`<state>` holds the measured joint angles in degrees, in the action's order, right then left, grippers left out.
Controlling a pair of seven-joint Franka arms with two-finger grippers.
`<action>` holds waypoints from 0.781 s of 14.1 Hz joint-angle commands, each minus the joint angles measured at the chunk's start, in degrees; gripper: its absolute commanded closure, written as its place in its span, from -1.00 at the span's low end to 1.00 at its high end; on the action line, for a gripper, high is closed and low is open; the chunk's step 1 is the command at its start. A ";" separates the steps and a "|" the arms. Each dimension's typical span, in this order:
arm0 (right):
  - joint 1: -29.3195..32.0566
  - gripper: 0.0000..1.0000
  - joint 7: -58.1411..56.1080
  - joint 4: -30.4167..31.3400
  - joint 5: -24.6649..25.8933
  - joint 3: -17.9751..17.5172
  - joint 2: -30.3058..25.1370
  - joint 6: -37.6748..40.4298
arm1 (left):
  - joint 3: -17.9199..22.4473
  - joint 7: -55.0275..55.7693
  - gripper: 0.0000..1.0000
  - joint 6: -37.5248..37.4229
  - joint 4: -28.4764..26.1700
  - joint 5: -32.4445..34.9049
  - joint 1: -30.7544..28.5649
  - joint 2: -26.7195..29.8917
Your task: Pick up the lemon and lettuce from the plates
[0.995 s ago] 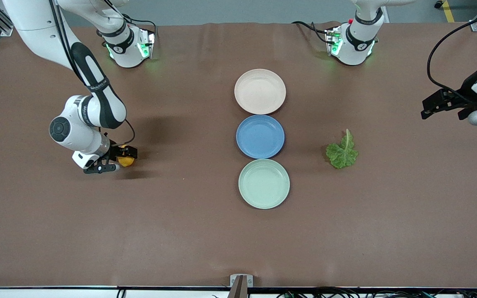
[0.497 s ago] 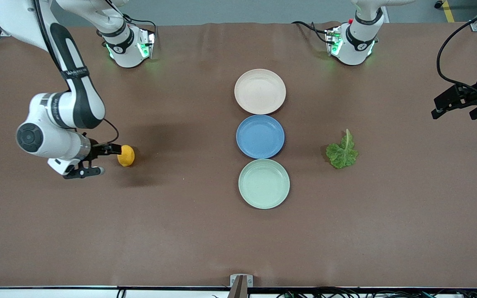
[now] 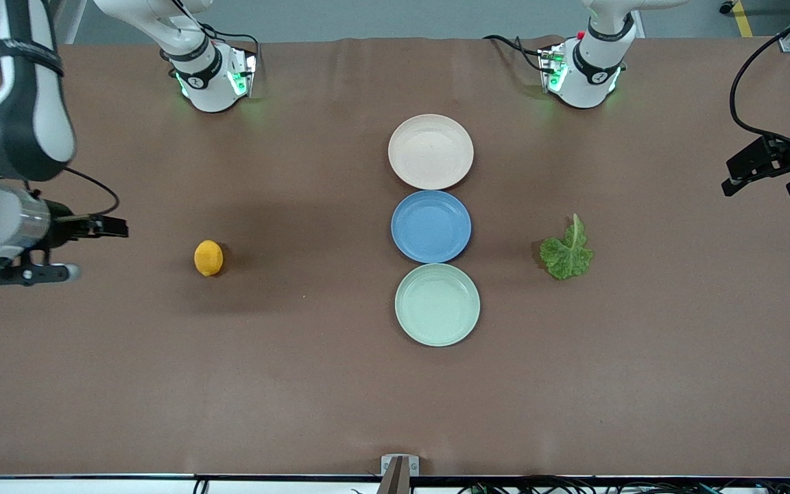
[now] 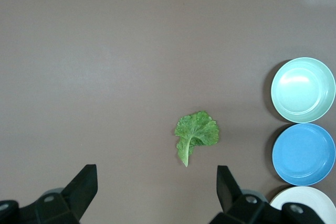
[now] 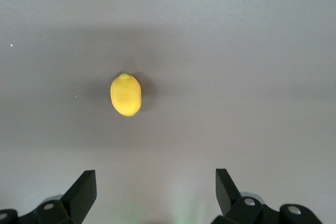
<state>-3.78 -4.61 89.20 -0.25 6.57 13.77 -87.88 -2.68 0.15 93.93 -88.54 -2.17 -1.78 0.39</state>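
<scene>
The lemon (image 3: 208, 258) lies on the bare table toward the right arm's end, off any plate; it also shows in the right wrist view (image 5: 126, 95). The lettuce (image 3: 566, 250) lies on the table toward the left arm's end and shows in the left wrist view (image 4: 196, 134). The beige-pink plate (image 3: 431, 151) and the mint green plate (image 3: 437, 304) are both empty. My right gripper (image 3: 90, 248) is open and empty, raised over the table beside the lemon. My left gripper (image 3: 762, 186) is open and empty, raised over the table's end past the lettuce.
A blue plate (image 3: 431, 226), also empty, sits between the two other plates in one row at the table's middle. The three plates show in the left wrist view, mint green (image 4: 303, 89), blue (image 4: 303, 154), beige-pink (image 4: 307, 203). Brown table surface lies all around.
My right gripper drew away from the lemon toward the right arm's end of the table. My left gripper drifted slightly farther toward its end. The lemon stayed put.
</scene>
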 commanded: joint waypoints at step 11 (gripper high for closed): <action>5.54 -1.00 1.27 -12.39 0.17 -1.12 0.82 9.21 | -0.30 0.12 -1.00 -1.82 1.44 -0.03 -0.42 -0.65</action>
<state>1.04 -4.60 78.17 -0.02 6.61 14.06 -79.59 -2.68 0.15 93.35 -88.53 -2.17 -1.79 0.33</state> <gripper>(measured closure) 0.000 0.000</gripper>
